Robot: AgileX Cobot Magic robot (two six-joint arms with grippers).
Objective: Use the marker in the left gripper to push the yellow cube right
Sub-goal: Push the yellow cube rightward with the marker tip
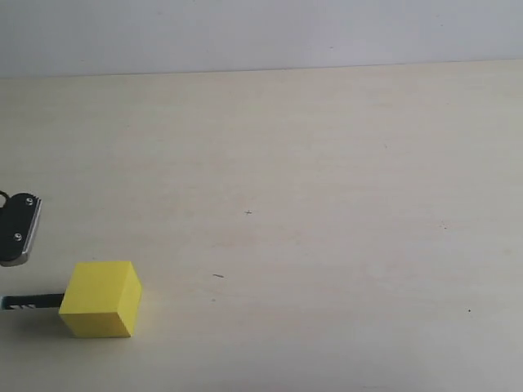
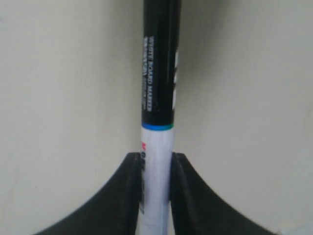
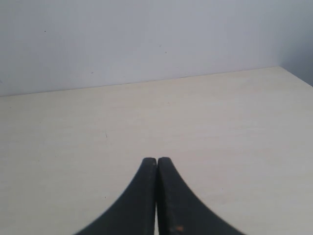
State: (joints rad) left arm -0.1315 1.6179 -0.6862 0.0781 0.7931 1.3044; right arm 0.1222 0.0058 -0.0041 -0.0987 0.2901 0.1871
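In the left wrist view the marker (image 2: 157, 98) runs out of the picture at its black cap, its smaller print too blurred to read; the left gripper (image 2: 156, 164) shows only fingertips. In the exterior view, at nine o'clock of the yellow cube (image 1: 100, 298), a dark stretch of marker is cut by the frame edge; whether it touches the cube cannot be told. The right gripper (image 3: 157, 164) is cropped behind its tips

the yellow cube (image 1: 100, 298) is matt and smooth, the table (image 1: 327, 163) pale wood grain. the marker (image 2: 159, 88) looks glossy plastic, the left gripper (image 2: 156, 161) matt black.
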